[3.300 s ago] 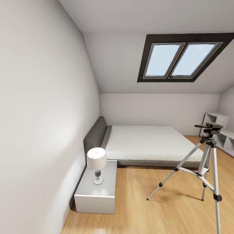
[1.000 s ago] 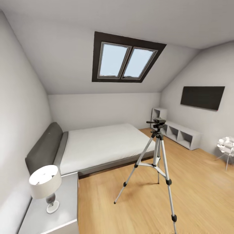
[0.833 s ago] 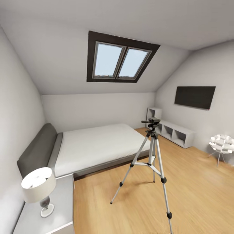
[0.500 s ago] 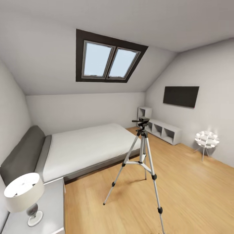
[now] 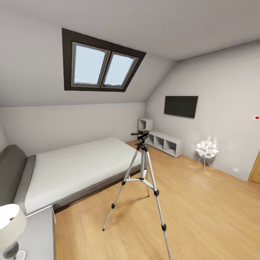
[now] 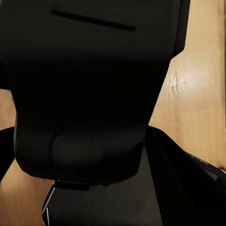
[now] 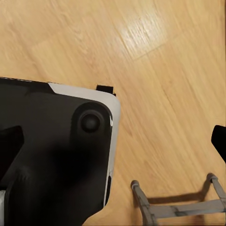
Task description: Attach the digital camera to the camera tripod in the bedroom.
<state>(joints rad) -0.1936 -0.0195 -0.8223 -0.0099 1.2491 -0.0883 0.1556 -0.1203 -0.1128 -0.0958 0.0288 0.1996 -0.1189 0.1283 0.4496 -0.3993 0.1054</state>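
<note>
- The camera tripod stands upright on the wood floor, mid-room in the head view, just beside the foot corner of the bed, its black head topmost.
- The right wrist view shows two grey tripod legs on the floor near the robot's dark body; that pincer's fingers are visible at the left and right edges, wide apart, so it is open.
- The left wrist view shows dark housing over wood floor; whether that pincer is released or clenched cannot be told.
- Farther out, head view: skylight, wall screen, low shelf, small white lamp, nightstand.
</note>
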